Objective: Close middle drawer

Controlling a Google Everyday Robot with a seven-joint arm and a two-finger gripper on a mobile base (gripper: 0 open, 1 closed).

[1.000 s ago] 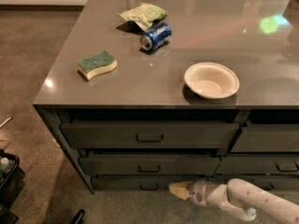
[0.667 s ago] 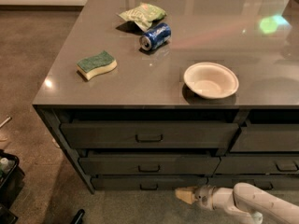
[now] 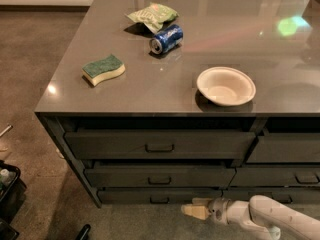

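Note:
The middle drawer (image 3: 159, 176) is a wide dark grey front with a small pull handle (image 3: 159, 180) at its centre, on the left side of the cabinet between a taller drawer (image 3: 159, 144) above and a thin drawer (image 3: 159, 197) below. A dark gap shows along its top edge and its tray is hidden. My gripper (image 3: 194, 210), tan-tipped on a white arm (image 3: 270, 219), is low in front of the cabinet. It is below and to the right of the middle drawer's handle, level with the bottom drawer and apart from the fronts.
On the grey countertop (image 3: 280, 84) lie a green sponge (image 3: 103, 69), a blue can (image 3: 166, 38) on its side, a green snack bag (image 3: 152, 15) and a white bowl (image 3: 226, 86). More drawers (image 3: 287, 149) are at the right. A dark bin (image 3: 7, 189) stands on the floor at the left.
My gripper has drawn slightly down and away from the drawer fronts. The drawers and the things on the counter have not moved.

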